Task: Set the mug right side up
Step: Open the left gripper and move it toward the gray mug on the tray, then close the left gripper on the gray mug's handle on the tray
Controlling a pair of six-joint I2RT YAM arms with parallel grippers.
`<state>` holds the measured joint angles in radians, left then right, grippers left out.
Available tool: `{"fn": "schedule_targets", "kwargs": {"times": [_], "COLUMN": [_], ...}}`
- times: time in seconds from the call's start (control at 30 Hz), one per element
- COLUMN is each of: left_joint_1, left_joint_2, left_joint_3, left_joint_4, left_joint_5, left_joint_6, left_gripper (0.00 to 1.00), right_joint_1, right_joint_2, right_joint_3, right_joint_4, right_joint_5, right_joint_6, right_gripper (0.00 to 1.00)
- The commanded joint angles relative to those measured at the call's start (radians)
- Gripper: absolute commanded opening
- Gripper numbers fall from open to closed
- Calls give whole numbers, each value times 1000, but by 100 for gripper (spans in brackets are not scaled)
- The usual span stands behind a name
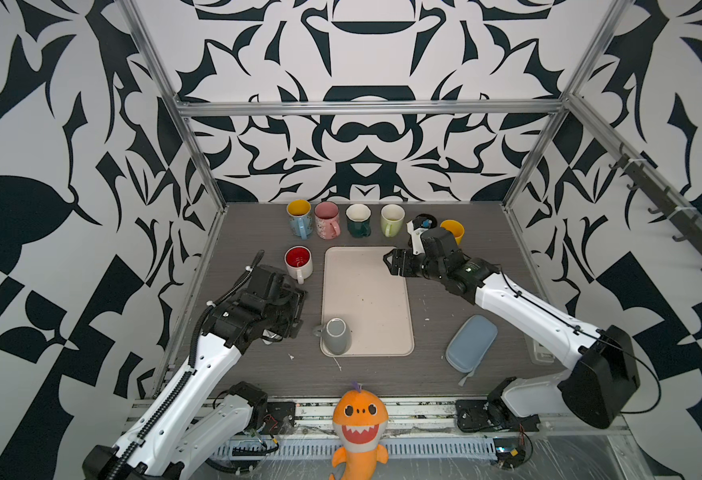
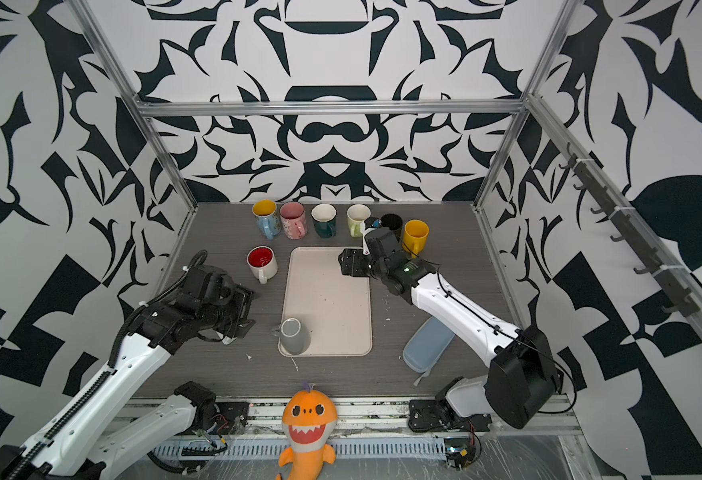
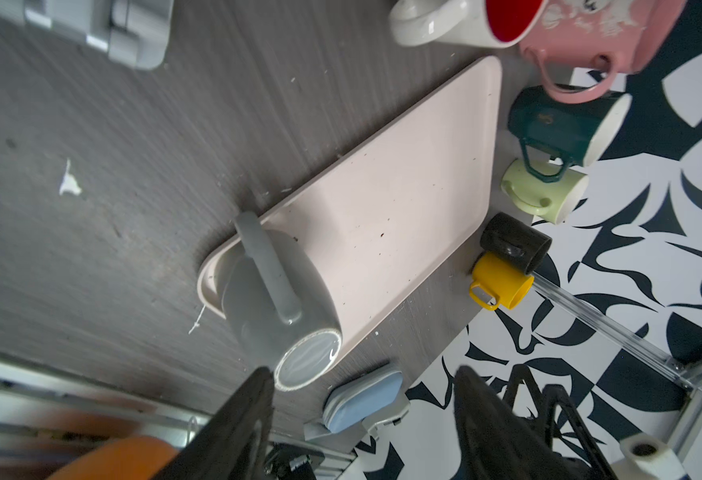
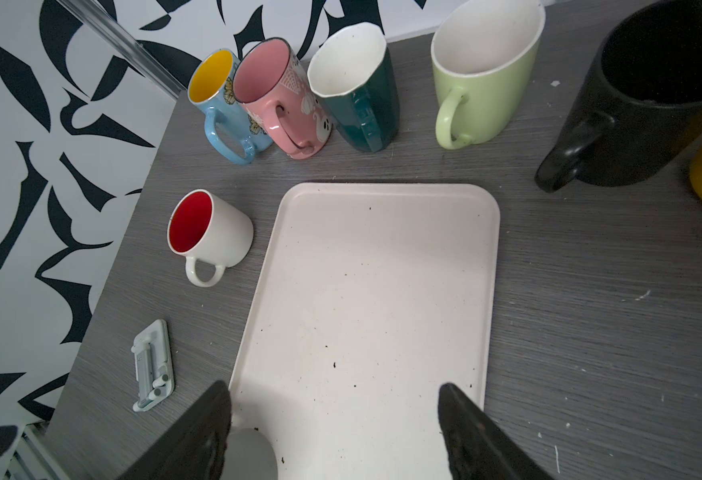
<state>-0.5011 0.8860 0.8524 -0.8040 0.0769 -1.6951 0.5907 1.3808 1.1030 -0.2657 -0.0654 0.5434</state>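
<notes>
Left wrist view, left pincer (image 3: 362, 415) released beside inverted grey mug (image 3: 283, 299), right pincer (image 4: 337, 428) seemingly released.

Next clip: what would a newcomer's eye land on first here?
Probably the grey mug, base up on the near-left corner of the beige tray, with the open left gripper just beside it. Then the row of upright coloured mugs along the back wall, and the orange plush shark at the front edge.

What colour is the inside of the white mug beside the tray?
Red inside the white mug, clearest in the right wrist view.
</notes>
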Motion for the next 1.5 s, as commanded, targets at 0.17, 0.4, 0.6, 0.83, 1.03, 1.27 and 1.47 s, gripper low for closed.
{"fn": "schedule_targets", "kwargs": {"times": [0.17,0.4,0.6,0.83,1.03,1.27,1.47], "left_joint_1": [-188,-225,-225,-225,-225,-225,-221], "left_joint_2": [44,103,100,46,53,84,75], "left_joint_3": [-97,-105,-135,-200,-220,-240,-254], "left_joint_4": [-15,-14,32,86,133,174,196], "left_joint_5": [-44,-67,-103,-154,-177,-180,-227], "left_joint_6": [-423,-533,-585,-663,-687,-698,-703], "left_gripper": [69,67,67,63,60,60,56], "right_joint_1": [1,-1,-2,-2,-1,-1,-2], "right_joint_2": [-20,-31,-18,7,28,41,51], "right_joint_3": [-15,-32,-29,-10,1,5,13], "right_joint_4": [37,46,52,53,53,54,54], "right_joint_5": [30,35,15,0,-5,-11,-14], "right_joint_6": [-32,-36,-36,-34,-34,-34,-36], "right_gripper": [82,82,82,82,82,82,82]}}
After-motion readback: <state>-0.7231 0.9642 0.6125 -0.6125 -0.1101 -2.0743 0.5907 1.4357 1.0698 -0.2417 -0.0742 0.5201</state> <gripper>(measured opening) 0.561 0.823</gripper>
